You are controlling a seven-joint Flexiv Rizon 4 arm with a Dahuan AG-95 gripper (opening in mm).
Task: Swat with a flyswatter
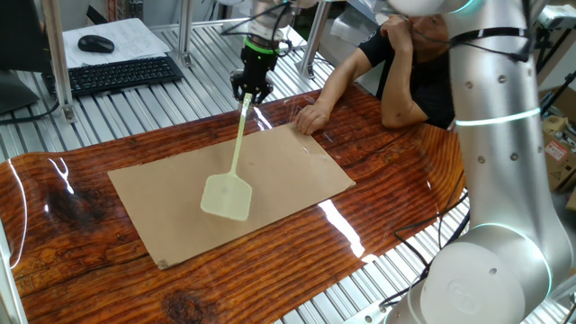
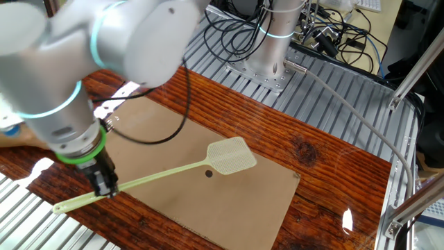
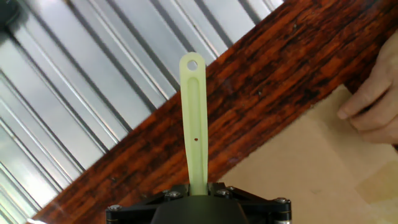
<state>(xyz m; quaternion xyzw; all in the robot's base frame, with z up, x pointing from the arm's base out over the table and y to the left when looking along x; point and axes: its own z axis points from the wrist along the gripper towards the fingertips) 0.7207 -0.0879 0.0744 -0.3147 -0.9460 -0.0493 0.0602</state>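
Pale yellow-green flyswatter [image 1: 229, 184], tan cardboard [image 1: 297, 166]

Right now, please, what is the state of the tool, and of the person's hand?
Tool: closed on the flyswatter handle.
Person's hand: resting on the cardboard sheet, holding nothing.

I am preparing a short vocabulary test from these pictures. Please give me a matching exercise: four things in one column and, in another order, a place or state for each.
Things:
1. flyswatter
2. gripper
3. cardboard sheet
4. keyboard

Places or states:
A. flat on the wooden table
B. behind the table, on the metal surface
C. head above the cardboard
D. shut on the handle

Pairs: 1-C, 2-D, 3-A, 4-B
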